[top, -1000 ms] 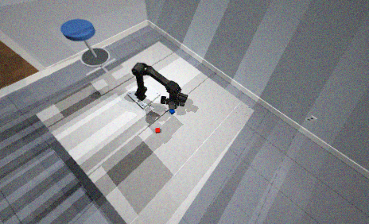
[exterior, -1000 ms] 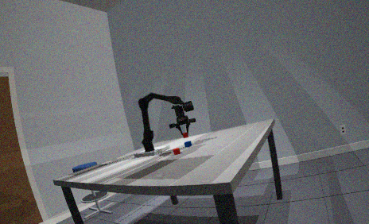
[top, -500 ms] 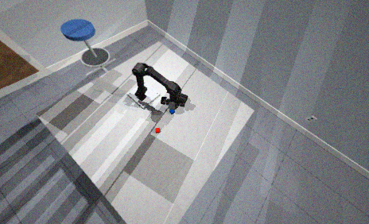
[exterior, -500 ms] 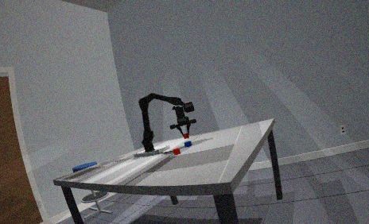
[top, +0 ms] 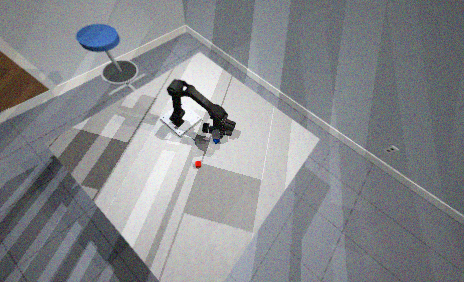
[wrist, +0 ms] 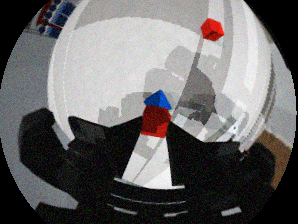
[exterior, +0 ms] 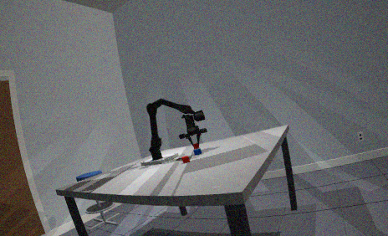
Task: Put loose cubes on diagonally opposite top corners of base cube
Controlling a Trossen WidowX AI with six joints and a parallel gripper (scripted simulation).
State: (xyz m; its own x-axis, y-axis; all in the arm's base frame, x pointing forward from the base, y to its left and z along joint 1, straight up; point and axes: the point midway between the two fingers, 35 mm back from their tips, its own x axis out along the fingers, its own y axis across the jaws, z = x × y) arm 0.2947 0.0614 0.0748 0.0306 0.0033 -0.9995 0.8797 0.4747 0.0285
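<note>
Currently the gripper (top: 216, 131) (exterior: 196, 144) (wrist: 154, 120) is clamped on a red cube (exterior: 196, 146) (wrist: 156, 121), right above the blue base cube (top: 216, 141) (exterior: 197, 151) (wrist: 159, 100); whether they touch cannot be told. The coming move turns on that offset toward one top corner. Farther out, a second red cube (top: 198, 164) (exterior: 186, 159) (wrist: 212, 30) lies on the table (top: 222, 195) (exterior: 211, 184) (wrist: 115, 55), well in from its edges. Count: two red cubes, one blue.
</note>
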